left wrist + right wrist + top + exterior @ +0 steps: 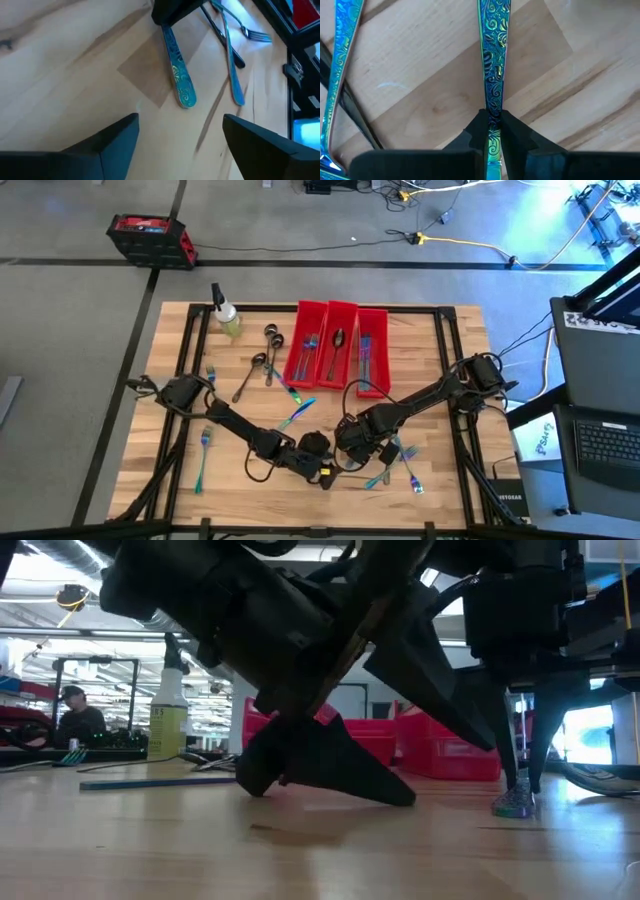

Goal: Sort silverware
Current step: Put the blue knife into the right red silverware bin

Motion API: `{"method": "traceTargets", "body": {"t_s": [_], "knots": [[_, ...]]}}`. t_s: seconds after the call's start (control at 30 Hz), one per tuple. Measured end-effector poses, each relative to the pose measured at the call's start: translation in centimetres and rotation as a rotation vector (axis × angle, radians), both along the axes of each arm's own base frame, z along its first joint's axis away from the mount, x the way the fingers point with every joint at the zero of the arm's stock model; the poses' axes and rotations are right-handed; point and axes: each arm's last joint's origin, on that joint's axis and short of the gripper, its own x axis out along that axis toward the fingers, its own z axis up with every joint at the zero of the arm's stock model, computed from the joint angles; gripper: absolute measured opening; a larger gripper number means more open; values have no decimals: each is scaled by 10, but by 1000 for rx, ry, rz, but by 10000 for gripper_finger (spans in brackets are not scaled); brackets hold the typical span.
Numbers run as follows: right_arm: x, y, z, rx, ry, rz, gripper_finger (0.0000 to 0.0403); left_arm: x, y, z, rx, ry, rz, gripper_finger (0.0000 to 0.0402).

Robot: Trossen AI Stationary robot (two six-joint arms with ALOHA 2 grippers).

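My right gripper (492, 117) (352, 450) points down at the table's middle front, shut on an iridescent blue-teal piece of silverware (177, 75). My left gripper (180, 117) (325, 470) stands open just short of that piece's free handle end (187, 100), its fingers to either side and touching nothing. Other silverware lies flat on the wood: forks (203, 455) at the left, dark spoons (262, 360) near the bins, and pieces (400, 460) beside the right gripper. Three red bins (340, 385) hold more. My right gripper pinches the patterned handle (492, 107) by its two long edges between its two fingertips, some way in from the handle's broad free end. The fingers come from above, pointing down, across the piece. The piece is held level and face up a little above the table.
A spray bottle (226, 315) stands at the far left corner. A fork (235, 55) and a dark piece (220, 32) lie close beside the held handle. Black frame rails (190, 340) run along the table's sides. Bare wood lies at the near left.
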Motion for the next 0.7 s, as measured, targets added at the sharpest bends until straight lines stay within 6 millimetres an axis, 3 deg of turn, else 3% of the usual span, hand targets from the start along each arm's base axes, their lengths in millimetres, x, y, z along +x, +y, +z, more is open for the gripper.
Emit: {"method": "traceTargets", "body": {"t_s": [0.33,0.7], "knots": [[3,1,3,5,-12,0,18,2,4,1,9,-37,100,279],[18,7,31,24,-68,1,18,5,12,0,26,-46,152,279]]}}
